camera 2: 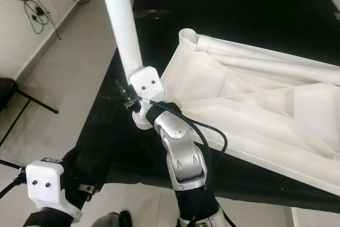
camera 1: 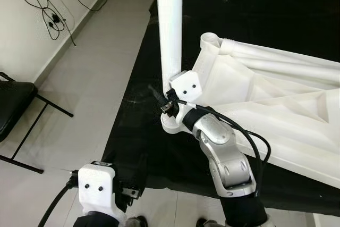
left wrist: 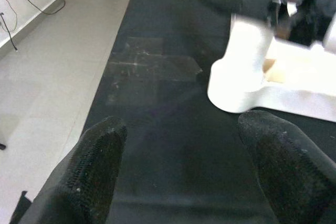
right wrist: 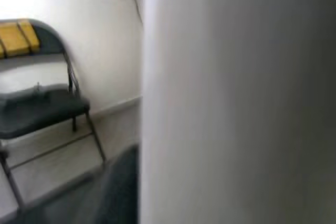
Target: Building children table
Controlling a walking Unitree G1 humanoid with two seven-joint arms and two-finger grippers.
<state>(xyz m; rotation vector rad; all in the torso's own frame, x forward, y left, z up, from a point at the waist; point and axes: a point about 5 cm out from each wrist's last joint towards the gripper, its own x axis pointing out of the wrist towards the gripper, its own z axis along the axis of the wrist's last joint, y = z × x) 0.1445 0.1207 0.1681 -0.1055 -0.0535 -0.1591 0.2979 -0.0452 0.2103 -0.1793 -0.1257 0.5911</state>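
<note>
A white table leg (camera 1: 169,19) stands nearly upright, its long axis vertical, over the corner socket (camera 1: 172,124) of the overturned white tabletop (camera 1: 265,104) on a black mat (camera 1: 133,131), with the right gripper (camera 1: 166,101) pressed against its lower end; the leg rises directly past those fingers, and whether they are clamped on it cannot be told. The left gripper (left wrist: 178,177) hangs low with its fingers (left wrist: 97,150) spread and empty, the socket lying ahead of them and toward the right finger. The right arm is much the nearer, and seating the leg appears to depend on keeping it in line above the socket.
</note>
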